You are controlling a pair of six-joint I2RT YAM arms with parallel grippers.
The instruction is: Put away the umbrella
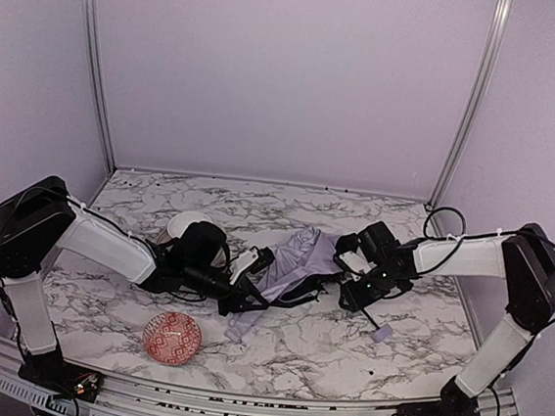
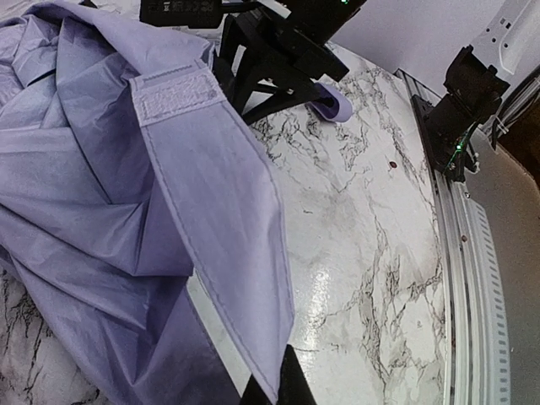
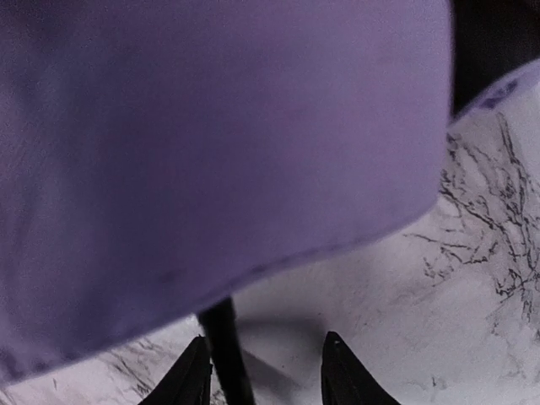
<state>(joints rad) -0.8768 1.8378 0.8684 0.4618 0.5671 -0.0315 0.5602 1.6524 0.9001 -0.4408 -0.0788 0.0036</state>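
I count one marble table (image 1: 343, 342), one lavender umbrella (image 1: 297, 259) lying crumpled mid-table between both grippers, and one red patterned bowl (image 1: 172, 339) near the front edge. The left gripper (image 1: 248, 289) is clenched on the umbrella's strap (image 2: 211, 211). The right gripper (image 3: 263, 363) is partly open, and the black shaft (image 3: 226, 354) stands between its jaws, unclamped.

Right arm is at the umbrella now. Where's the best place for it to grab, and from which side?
Take the thin black shaft, the bare stretch between fabric and knob handle, coming down from above with the right gripper. It is rigid and exposed on that arm's side; the fabric is loose and wrinkled. The fingertips straddle it, jaws apart.
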